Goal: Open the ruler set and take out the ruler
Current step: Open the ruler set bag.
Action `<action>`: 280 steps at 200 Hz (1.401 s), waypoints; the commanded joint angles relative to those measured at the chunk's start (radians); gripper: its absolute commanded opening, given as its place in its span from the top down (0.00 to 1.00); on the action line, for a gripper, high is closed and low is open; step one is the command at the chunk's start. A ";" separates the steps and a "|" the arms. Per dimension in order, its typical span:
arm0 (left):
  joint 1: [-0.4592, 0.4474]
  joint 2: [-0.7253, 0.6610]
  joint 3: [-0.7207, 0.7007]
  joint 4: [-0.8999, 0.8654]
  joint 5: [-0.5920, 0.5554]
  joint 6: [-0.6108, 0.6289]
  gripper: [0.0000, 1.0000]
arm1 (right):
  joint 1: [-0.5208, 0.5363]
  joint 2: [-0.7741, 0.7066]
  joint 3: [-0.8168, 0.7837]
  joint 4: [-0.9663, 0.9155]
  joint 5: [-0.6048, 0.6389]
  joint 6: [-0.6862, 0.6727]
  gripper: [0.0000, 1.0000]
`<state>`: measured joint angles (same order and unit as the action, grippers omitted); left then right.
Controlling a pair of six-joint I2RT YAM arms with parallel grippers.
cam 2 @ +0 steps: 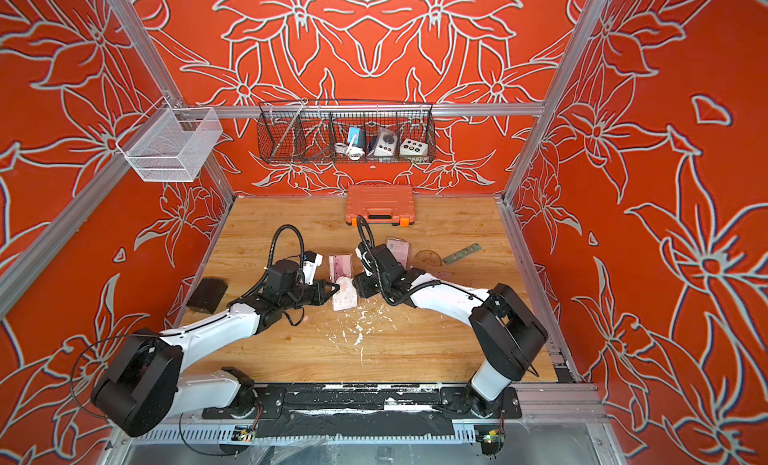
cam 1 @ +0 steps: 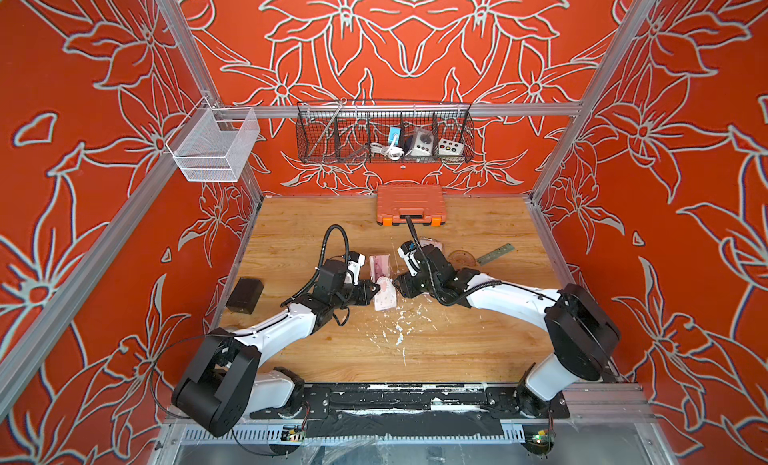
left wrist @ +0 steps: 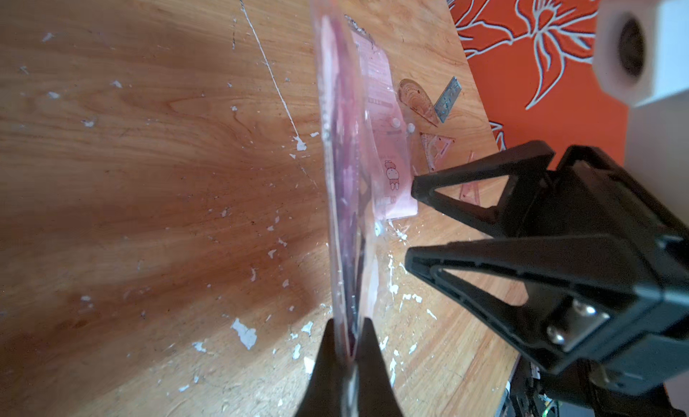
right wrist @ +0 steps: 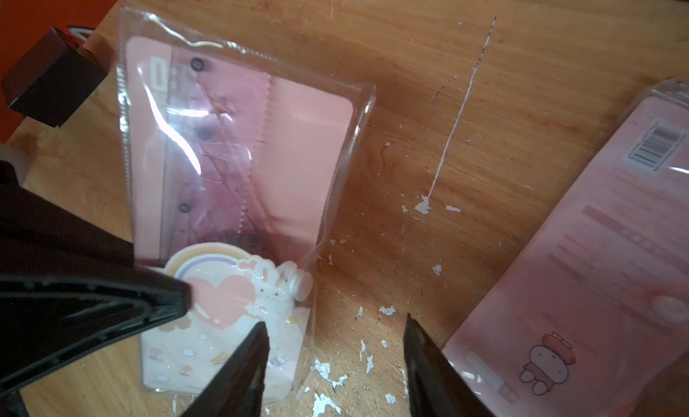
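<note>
So, my left pincer (left wrist: 345, 327) is clenched on the clear ruler set pouch (right wrist: 238, 154), which sits mid-table (cam 1: 291, 234) with the pink rulers (right wrist: 212, 143) visible inside. My right pincer (right wrist: 335, 322) is released, jaws apart and holding nothing, just beside the pouch. A second pink pouch (right wrist: 559, 284), a protractor (cam 1: 463, 257) and a metal ruler (cam 1: 495, 253) lie off to my right.

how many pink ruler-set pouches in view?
2. One pouch sits mid-table, pinched in the left gripper. A second pouch lies farther back, next to the protractor. More may be hidden.
</note>
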<state>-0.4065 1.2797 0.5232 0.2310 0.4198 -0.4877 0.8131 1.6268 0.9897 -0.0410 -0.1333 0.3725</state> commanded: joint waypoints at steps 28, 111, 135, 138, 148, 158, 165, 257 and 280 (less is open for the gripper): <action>-0.020 0.024 0.024 0.026 -0.003 0.021 1.00 | 0.018 0.070 0.087 -0.019 0.017 0.027 0.45; -0.028 -0.002 0.015 0.018 -0.053 0.041 1.00 | 0.027 0.183 0.178 -0.151 0.131 0.062 0.76; -0.029 -0.013 0.013 0.016 -0.080 0.047 1.00 | 0.027 0.213 0.200 -0.189 0.129 0.075 0.75; -0.029 -0.014 0.012 0.017 -0.082 0.048 1.00 | 0.027 0.215 0.201 -0.189 0.125 0.077 0.75; -0.029 -0.015 0.010 0.017 -0.095 0.050 1.00 | 0.026 0.221 0.203 -0.186 0.113 0.087 0.74; -0.030 -0.018 0.009 0.020 -0.108 0.050 1.00 | 0.026 0.231 0.211 -0.189 0.097 0.098 0.75; -0.031 -0.022 0.007 0.018 -0.120 0.048 1.00 | 0.027 0.240 0.224 -0.207 0.097 0.109 0.79; -0.029 -0.133 -0.061 0.036 -0.264 0.041 1.00 | -0.010 0.248 0.227 -0.243 0.096 0.157 1.00; 0.007 -0.138 -0.053 0.053 -0.172 0.027 1.00 | -0.022 0.193 0.167 -0.171 0.045 0.105 1.00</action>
<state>-0.4381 1.1782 0.4629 0.2245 0.2188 -0.4564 0.8295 1.8610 1.2270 -0.1947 -0.1036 0.5098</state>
